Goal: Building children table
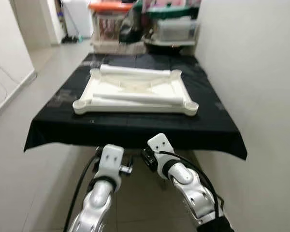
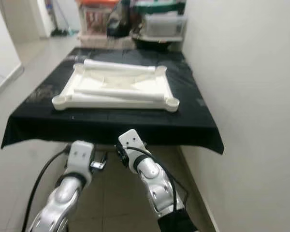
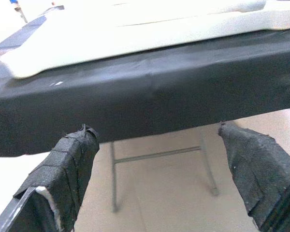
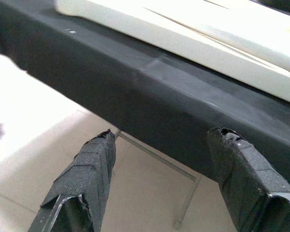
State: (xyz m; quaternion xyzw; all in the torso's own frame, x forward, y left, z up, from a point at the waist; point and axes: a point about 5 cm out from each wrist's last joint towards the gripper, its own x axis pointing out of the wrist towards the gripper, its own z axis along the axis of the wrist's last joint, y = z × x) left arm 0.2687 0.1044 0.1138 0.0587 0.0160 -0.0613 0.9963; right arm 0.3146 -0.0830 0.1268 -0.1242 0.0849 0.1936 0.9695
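Left gripper (image 3: 154, 140) spread wide, nothing between its black tape-wrapped fingers (image 3: 70, 164); it sits just above the height of the bench top, short of the near edge, pointing forward. Right gripper (image 4: 159, 145) same: wide, empty, fingers (image 4: 241, 164) aimed forward from just above bench-top height. In the head views both silver arms, left (image 1: 104, 179) and right (image 1: 183, 179), are raised side by side in front of the bench, short of its near edge, touching nothing.

Bench (image 1: 135, 128) is covered by a black cloth that hangs over the sides; thin metal legs (image 3: 113, 179) visible under it.

On the cloth, roughly centred: white plastic rectangular children's table top (image 1: 135, 104), lying flat with round leg sockets at the corners, e.g. near right socket (image 1: 191, 107). Two white tube legs lie across it: one (image 1: 135, 98) near the front, one (image 1: 135, 70) along the far edge.

Beyond the bench: clear plastic storage boxes (image 1: 176, 29), one with an orange lid (image 1: 110, 7). White wall (image 1: 251, 72) runs along the robot's right. Pale tiled floor (image 1: 48, 159).
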